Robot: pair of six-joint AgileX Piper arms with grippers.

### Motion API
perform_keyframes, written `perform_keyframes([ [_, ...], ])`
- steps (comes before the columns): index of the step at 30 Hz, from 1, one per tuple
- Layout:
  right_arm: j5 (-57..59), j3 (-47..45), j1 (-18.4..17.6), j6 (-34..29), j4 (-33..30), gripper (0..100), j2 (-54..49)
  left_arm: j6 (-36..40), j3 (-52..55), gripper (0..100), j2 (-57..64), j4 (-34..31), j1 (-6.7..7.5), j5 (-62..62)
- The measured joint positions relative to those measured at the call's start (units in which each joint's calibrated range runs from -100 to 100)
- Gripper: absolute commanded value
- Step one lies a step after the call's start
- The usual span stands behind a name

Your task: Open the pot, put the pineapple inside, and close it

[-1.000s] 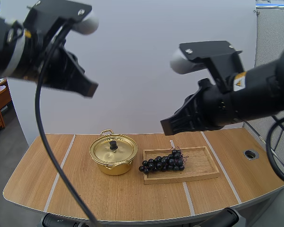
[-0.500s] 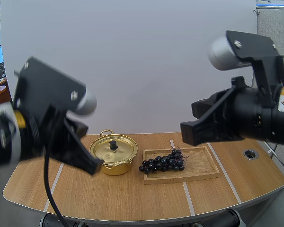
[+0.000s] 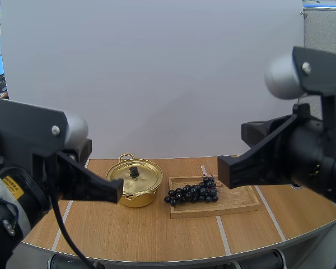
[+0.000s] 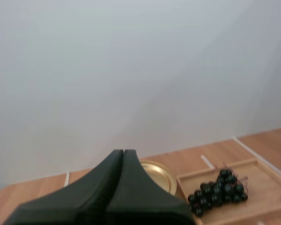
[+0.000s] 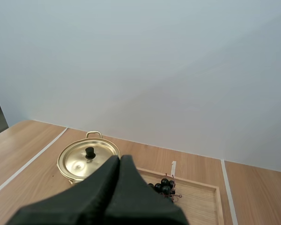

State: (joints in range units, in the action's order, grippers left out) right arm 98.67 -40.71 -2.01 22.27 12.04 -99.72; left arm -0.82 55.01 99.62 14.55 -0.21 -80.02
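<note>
The table (image 3: pixel 157 235) lies under both my arms, and everything on it is well apart from my grippers. The tray (image 3: pixel 242 200) sits on the side of my right arm, just beside the pot (image 3: pixel 135 197) and not touching it. The pot stands upright near the table's middle, with its lid (image 3: pixel 135 178) on and a dark knob (image 3: pixel 134 171) on top. The grapes (image 3: pixel 193 191) lie in the end of the tray nearest the pot, with a few berries hanging over the tray's edge toward it.

In the high view my left gripper (image 3: pixel 115 190) is up in the air on the pot's side. My right gripper (image 3: pixel 227 171) is up in the air on the tray's side. Both point inward across the table and neither touches anything. That view also shows most of the tray and the bare wood in front of it.

The left wrist view looks past my own fingertips at part of the lid's rim, with the grapes and their end of the tray beside it. The knob is hidden behind my fingers there. The right wrist view shows most of the round of the lid with its knob, plus one looped handle at the pot's far side. The top of the grapes peeks over my fingertips in front of the tray.

On each gripper the two fingers are pressed together into one dark wedge with only a thin seam between them. They pinch nothing.
</note>
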Motion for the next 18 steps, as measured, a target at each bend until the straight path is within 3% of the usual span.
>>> perform_keyframes([
  [2, -3.0, -1.7, 0.1, 0.0, 0.0, 0, 0.0, 1.0, 0.7, 0, 0.1, -0.1, -0.18, 2.6],
  [3, -5.6, -2.9, 0.1, 0.0, 0.0, 0, 0.0, 3.0, 3.6, 0, 0.1, -0.2, -0.34, 12.3],
  [6, -26.1, -13.9, 0.1, 0.0, -2.1, 0, 0.0, 3.8, 9.0, 0, 0.1, -2.8, -0.34, 27.3],
  [10, -41.9, -23.5, 0.1, 0.0, -4.4, 0, 0.1, 5.5, 14.5, 0, 0.2, -4.8, -0.34, 38.8],
  [18, -59.3, -40.6, 0.1, 0.0, -5.7, 0, 0.1, 6.1, 28.9, 0, 0.2, -4.9, -0.34, 60.9],
])
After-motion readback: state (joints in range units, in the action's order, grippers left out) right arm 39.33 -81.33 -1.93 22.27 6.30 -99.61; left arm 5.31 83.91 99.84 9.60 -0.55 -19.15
